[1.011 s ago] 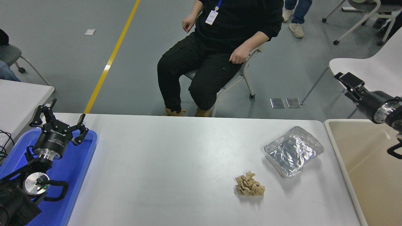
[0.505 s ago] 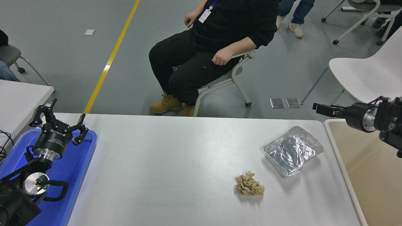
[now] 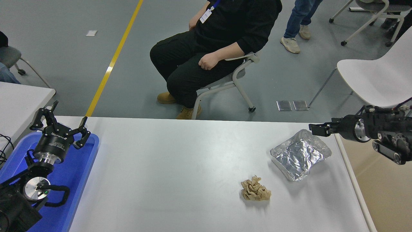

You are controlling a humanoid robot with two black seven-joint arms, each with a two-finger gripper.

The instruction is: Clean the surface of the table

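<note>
White table surface (image 3: 180, 167) holds crumpled paper (image 3: 255, 190), foil packet (image 3: 300, 154).

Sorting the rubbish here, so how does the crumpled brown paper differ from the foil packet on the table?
The brown paper is a small, matte, tan wad; the foil packet is larger, shiny silver and flat. The paper lies nearer the camera, the foil packet farther right, just below the right gripper. Both rest on the table surface, untouched.
</note>
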